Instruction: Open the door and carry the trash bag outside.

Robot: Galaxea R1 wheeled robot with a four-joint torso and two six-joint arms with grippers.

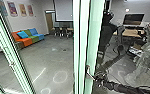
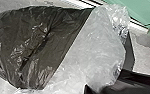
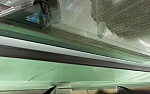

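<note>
I have my right claw (image 1: 97, 77) at the door handle (image 1: 89, 71), lower right of centre in the head view, tips spread apart. The trash bag (image 2: 38, 47) is close before my left wrist camera; I can't tell the left claw's (image 2: 89, 89) opening or grip.

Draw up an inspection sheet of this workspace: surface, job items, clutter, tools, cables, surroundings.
Surface: grey floor, bright light patches
Job's things: dark trash bag, crumpled clear plastic against it; door handle on green frame
Clutter: loose items by the desk, too unclear to name
Tools: right tool at the handle, contact unclear
Cables: cannot tell
Surroundings: multicoloured sofa, wall pictures, monitor
</note>
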